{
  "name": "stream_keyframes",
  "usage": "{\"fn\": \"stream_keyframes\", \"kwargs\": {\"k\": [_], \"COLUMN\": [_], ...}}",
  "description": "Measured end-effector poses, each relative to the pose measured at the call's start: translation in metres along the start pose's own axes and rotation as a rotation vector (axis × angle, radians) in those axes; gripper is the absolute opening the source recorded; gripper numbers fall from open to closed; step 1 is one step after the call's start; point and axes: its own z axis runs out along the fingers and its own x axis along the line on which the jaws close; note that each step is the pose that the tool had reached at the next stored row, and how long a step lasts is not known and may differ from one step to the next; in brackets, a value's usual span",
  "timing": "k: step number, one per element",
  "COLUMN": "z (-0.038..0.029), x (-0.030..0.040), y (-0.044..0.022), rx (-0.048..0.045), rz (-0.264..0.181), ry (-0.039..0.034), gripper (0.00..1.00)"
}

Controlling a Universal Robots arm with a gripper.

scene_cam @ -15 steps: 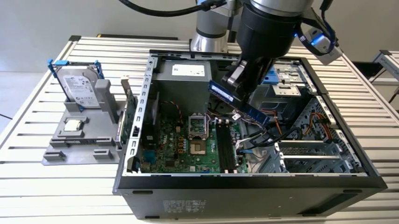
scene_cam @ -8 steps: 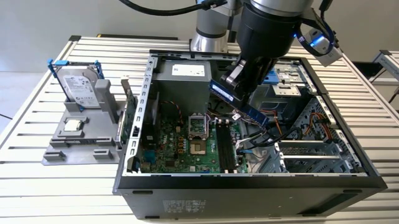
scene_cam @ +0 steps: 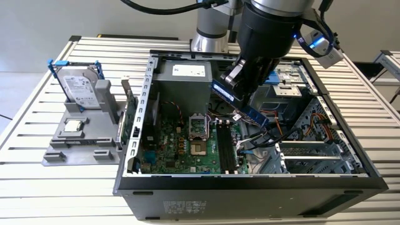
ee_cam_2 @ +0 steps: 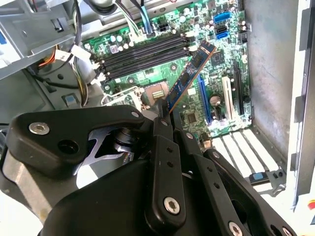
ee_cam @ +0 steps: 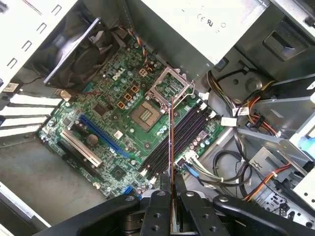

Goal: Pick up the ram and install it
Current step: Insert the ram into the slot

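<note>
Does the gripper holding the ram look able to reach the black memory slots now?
Probably yes: the gripper holds the ram above the open case, and nothing seems to lie between it and the memory slots.

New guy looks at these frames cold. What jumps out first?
The gripper pinching the ram, tilted in the air above the black memory slots of the motherboard. Around it, the open computer case on the slatted table, with a hard drive in a blue frame standing at the exterior view's left.
</note>
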Motion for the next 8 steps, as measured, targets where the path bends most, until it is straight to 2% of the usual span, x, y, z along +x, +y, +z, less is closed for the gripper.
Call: {"fn": "stream_keyframes", "kwargs": {"k": [8], "z": [0.0], "x": [0.0], "y": [0.0], "rx": [-0.0013], "rz": [0.056], "ry": [-0.0009], "gripper": [0.0]}}
